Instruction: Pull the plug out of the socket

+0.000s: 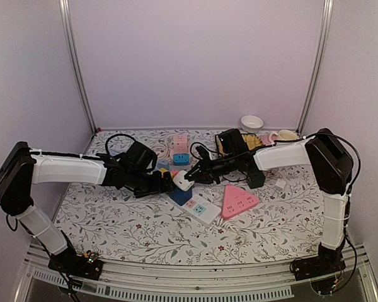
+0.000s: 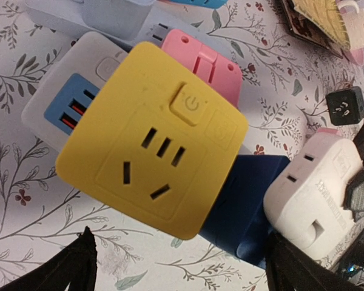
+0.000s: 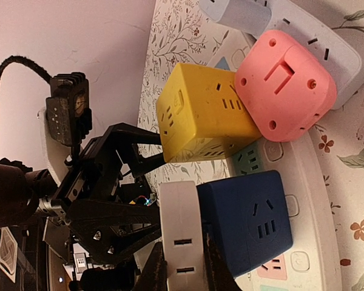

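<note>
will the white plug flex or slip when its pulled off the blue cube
Likely rigid: the white plug looks like a hard moulded block. Its smooth sides could slip in the right gripper. The small blue cube may lift with it, as the left gripper is open.

A yellow socket cube (image 2: pixel 151 139) sits over a white unit with a blue USB panel (image 2: pixel 60 103), and a pink cube (image 2: pixel 209 63) is just beside it. On the floral bench (image 1: pixel 113 214), a pink triangular strip (image 1: pixel 239 201) lies beside a white strip (image 1: pixel 200 209). A white bowl (image 1: pixel 252 123) and a cream cup (image 1: pixel 288 134) stand at the far edge. A small black adapter (image 2: pixel 346 106) lies apart.
</note>
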Tool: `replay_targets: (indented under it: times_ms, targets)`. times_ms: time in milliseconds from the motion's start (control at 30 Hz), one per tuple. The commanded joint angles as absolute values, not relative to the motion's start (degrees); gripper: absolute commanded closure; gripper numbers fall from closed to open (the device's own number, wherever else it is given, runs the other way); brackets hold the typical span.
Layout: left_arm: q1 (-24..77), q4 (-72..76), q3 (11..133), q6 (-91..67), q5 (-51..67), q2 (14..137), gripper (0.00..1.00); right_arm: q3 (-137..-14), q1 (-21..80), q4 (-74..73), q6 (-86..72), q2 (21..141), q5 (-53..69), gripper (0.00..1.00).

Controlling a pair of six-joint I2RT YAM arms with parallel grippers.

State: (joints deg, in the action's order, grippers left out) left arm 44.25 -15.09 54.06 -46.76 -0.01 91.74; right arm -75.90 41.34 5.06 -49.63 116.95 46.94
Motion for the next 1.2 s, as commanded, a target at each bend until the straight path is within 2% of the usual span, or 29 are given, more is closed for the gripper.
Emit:
replay_targets:
  times_ms: [0,367,733,933,1167]
  targets:
    - [45.39,-16.03,52.91,-47.17,-0.14,93.53,0.04,-75.15,41.57,11.31,-53.14,115.14,53.26,0.97]
    - [45.57,-15.96,50.76,-47.81,-1.08,93.34,0.04,-75.43,41.4,19.72,-61.02,114.84,58.24,0.97]
    - [45.55,-16.44,51.38,-46.91,-1.78,93.52,0.04,-75.14,39.81,19.6,-60.46,113.49,56.89,0.97]
    - [45.57,-18.33,55.2,-44.05,-2.46,92.97,0.04,-73.92,36.26,9.46,-51.86,110.54,49.91,0.97]
    - [45.55,-20.83,62.47,-41.33,-2.93,92.34,0.03,-76.54,34.09,-7.55,-37.49,109.17,35.49,0.97]
